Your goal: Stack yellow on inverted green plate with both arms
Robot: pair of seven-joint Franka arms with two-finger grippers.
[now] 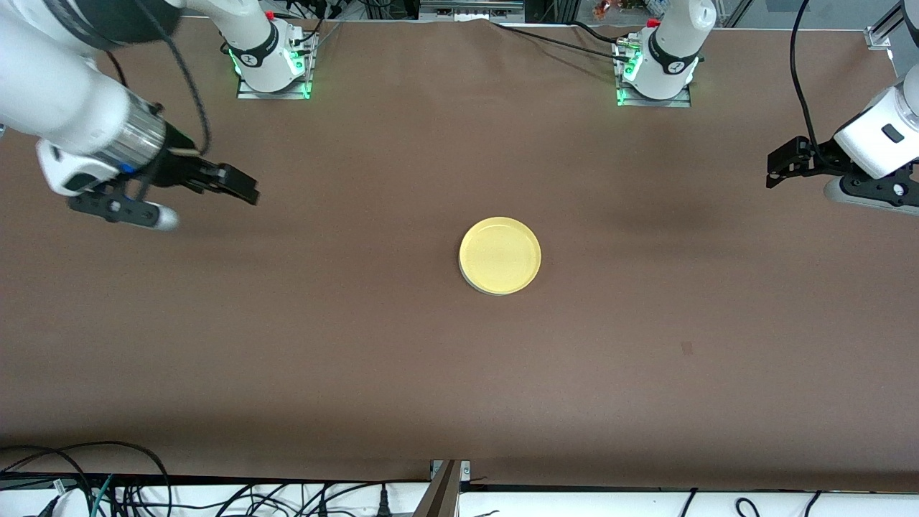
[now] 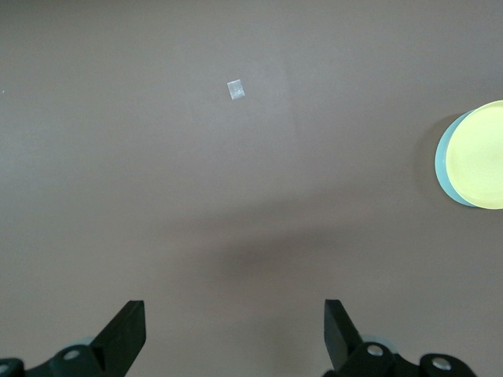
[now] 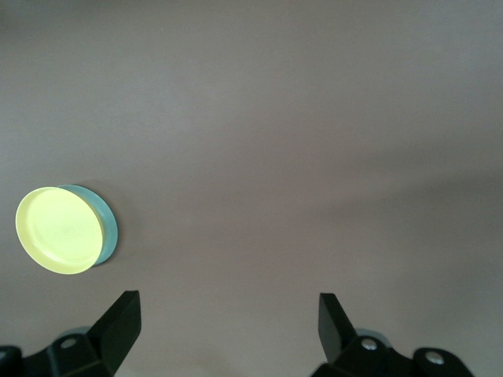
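Note:
The yellow plate (image 1: 500,255) lies right way up on the green plate (image 1: 466,277) at the middle of the table; only a thin green rim shows under it. The left wrist view shows the yellow plate (image 2: 481,154) and a green sliver (image 2: 442,161). The right wrist view shows the yellow plate (image 3: 59,229) and the green edge (image 3: 107,223). My right gripper (image 1: 240,185) is open and empty over the right arm's end of the table. My left gripper (image 1: 772,171) is open and empty over the left arm's end. Both stand well apart from the plates.
A small square mark (image 1: 687,348) sits on the brown table nearer the front camera, toward the left arm's end; it also shows in the left wrist view (image 2: 235,89). Cables lie along the table's front edge (image 1: 215,477).

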